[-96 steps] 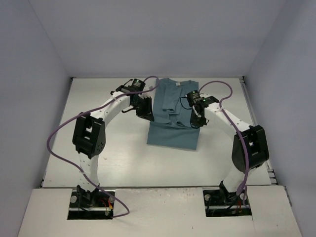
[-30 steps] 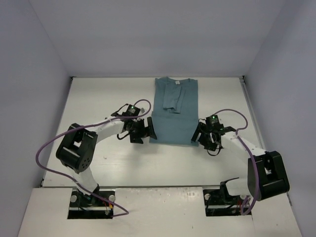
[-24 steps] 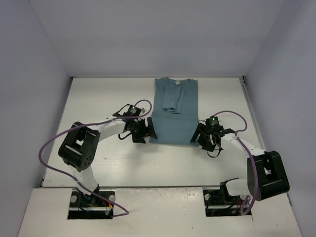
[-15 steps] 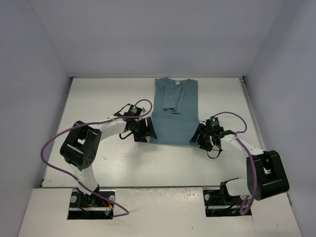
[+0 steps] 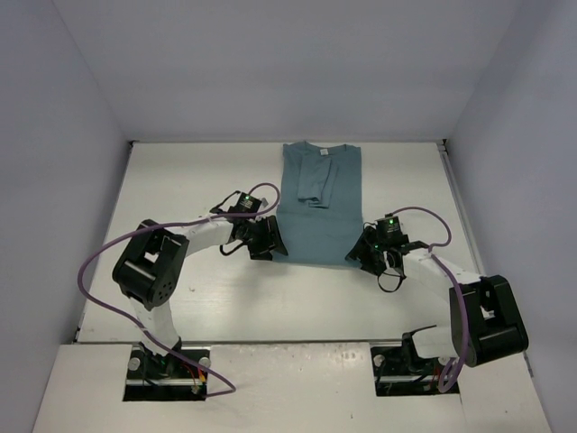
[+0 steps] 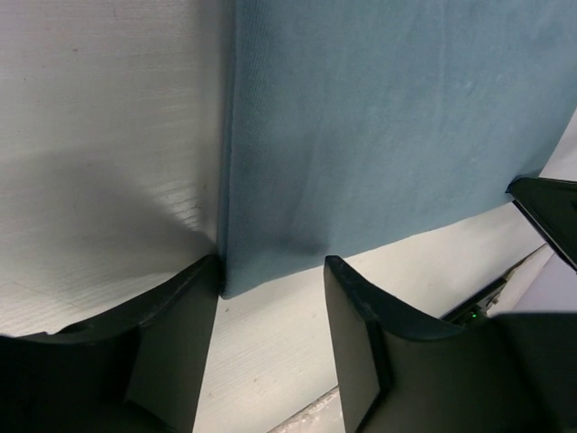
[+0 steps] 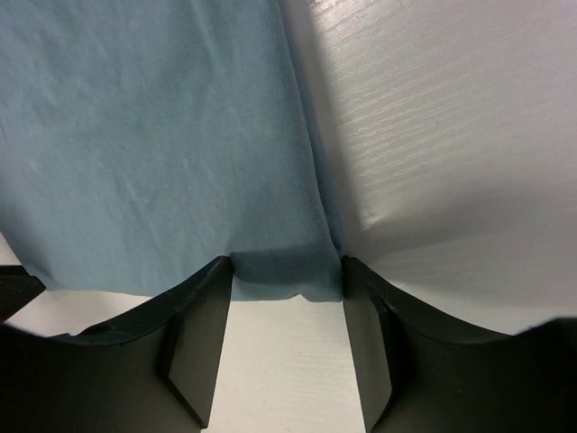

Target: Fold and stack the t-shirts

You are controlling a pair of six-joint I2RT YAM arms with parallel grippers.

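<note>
Both arms have come down from the sleeves to the near hem. The left claw (image 6: 270,281) and right claw (image 7: 287,281) stand spread, each straddling a bottom corner of the t-shirt (image 5: 317,216), nothing pinched yet. The shirt lies sleeves-in, a long strip at the far middle of the bench (image 5: 180,180). Likely step: the hem-to-collar fold. Next, both must close together, catching every layer.

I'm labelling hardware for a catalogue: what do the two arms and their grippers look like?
The left arm and right arm have white links and bulky black joint housings. A purple cable loops along each, and a small green light glows at each wrist. The left gripper and right gripper each have two broad, matte black fingers.
</note>
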